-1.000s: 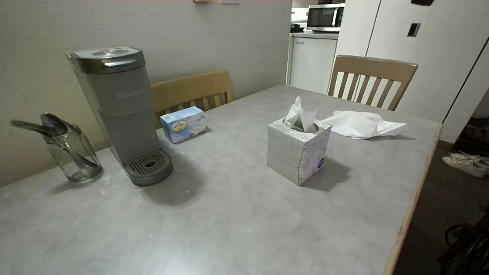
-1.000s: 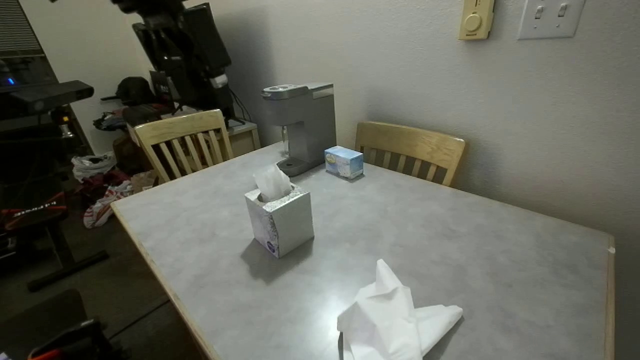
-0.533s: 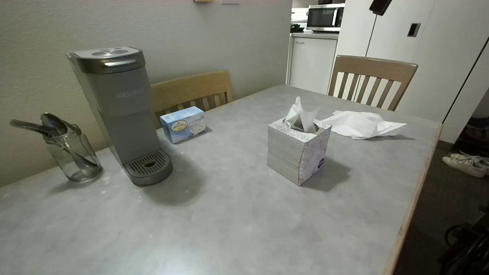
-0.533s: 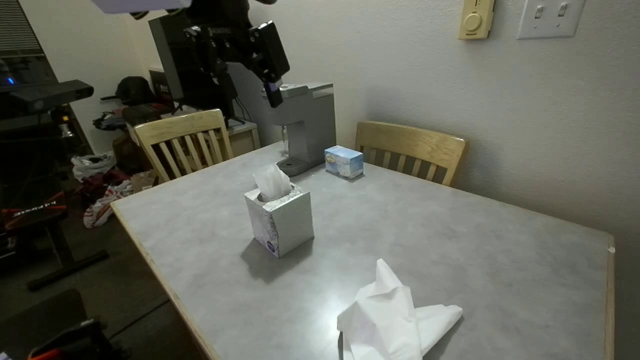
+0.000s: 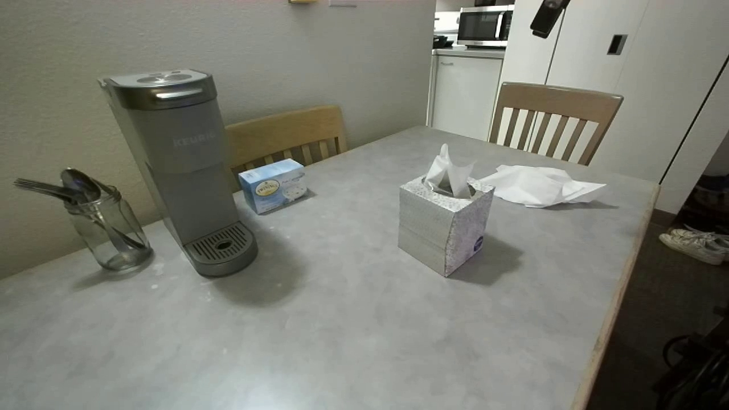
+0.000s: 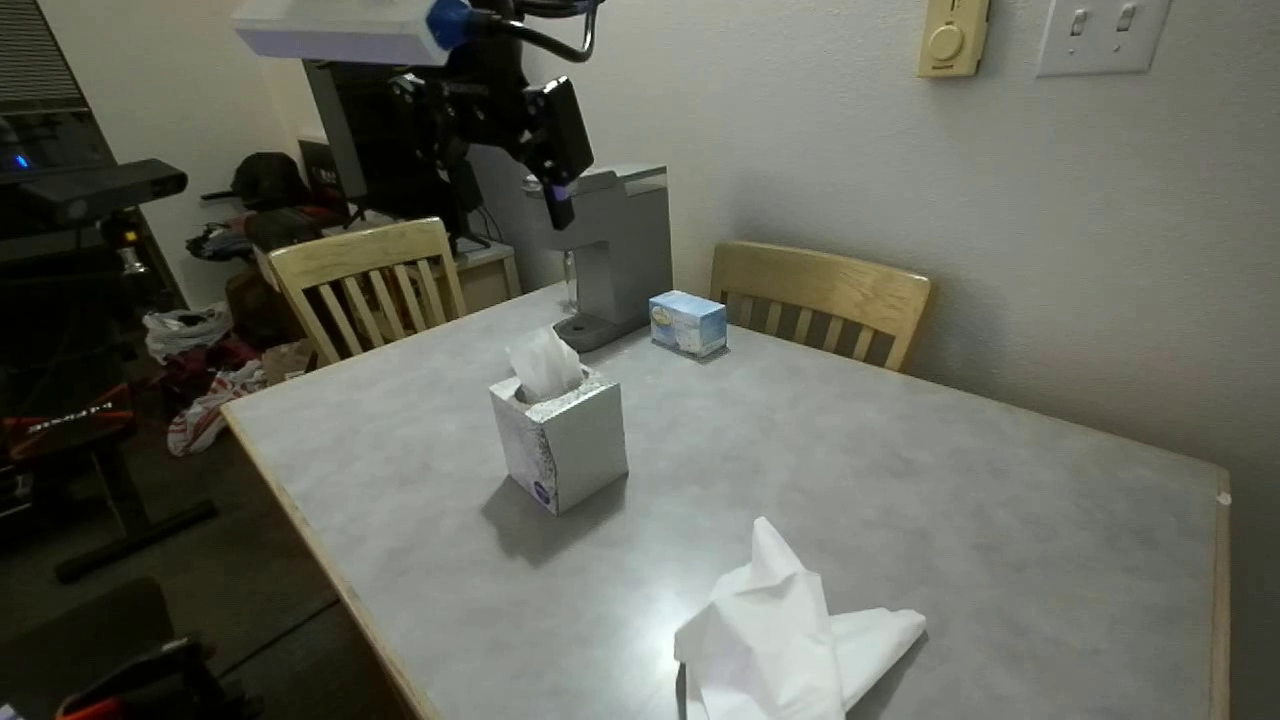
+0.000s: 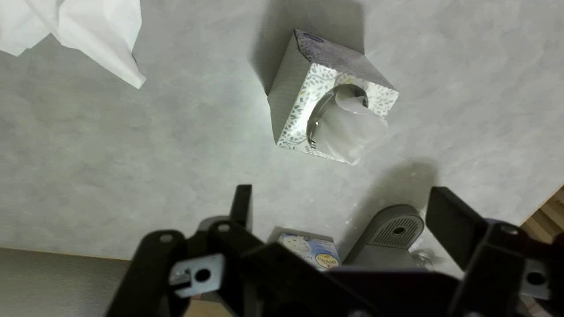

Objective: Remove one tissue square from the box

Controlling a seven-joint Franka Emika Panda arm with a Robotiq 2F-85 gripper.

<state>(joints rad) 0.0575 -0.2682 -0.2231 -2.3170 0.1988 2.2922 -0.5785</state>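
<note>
Approach seemed in hand: the gripper (image 7: 343,196) hung wide, likely needing to descend and pinch the tissue (image 7: 351,132) below it.

Glares off the table (image 6: 640,600) near the tissue box (image 6: 565,440), darkens just beside it; seemingly blurs at the pincer (image 7: 343,200).

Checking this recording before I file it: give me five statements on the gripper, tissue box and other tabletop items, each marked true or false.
1. A blue box stands beside the coffee maker. True.
2. The coffee maker lies on its side. False: it stands upright.
3. The gripper is open. True.
4. A tissue sticks up from the tissue box. True.
5. The gripper is touching that tissue. False: it hangs apart, higher up.
</note>
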